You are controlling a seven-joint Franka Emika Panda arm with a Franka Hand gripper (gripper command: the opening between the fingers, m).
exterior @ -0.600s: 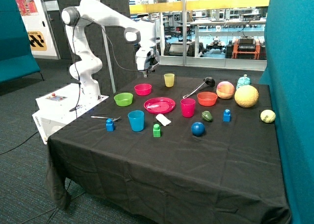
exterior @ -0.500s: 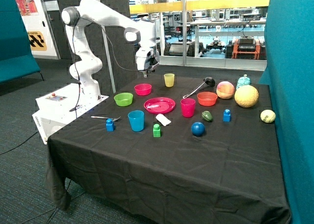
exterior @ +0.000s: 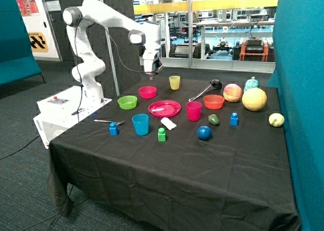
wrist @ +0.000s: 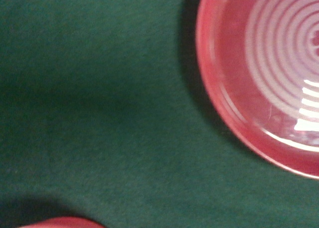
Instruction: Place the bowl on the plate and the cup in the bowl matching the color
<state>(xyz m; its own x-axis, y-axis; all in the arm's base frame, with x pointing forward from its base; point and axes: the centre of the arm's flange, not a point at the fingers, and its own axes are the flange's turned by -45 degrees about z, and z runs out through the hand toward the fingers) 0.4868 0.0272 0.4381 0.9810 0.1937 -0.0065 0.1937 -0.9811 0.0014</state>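
The magenta-pink bowl [exterior: 147,92] stands on the black cloth next to the green bowl. The magenta-pink plate [exterior: 164,108] lies bare in the middle of the table. The magenta-pink cup [exterior: 194,110] stands upright just beside the plate, towards the orange bowl. My gripper [exterior: 151,73] hangs in the air well above the pink bowl and holds nothing that I can see. The wrist view shows part of the plate [wrist: 239,88] and a sliver of the bowl's rim [wrist: 65,223], with bare cloth between them.
A green bowl [exterior: 127,102], blue cup [exterior: 140,124], yellow cup [exterior: 174,82] and orange bowl [exterior: 213,101] stand around the plate. A spoon [exterior: 109,122], small blocks, a blue ball [exterior: 204,133], a black ladle [exterior: 205,90] and toy fruit [exterior: 254,99] lie on the table.
The wrist has shifted slightly away from the robot's base, over the pink bowl. Nothing on the table has moved.
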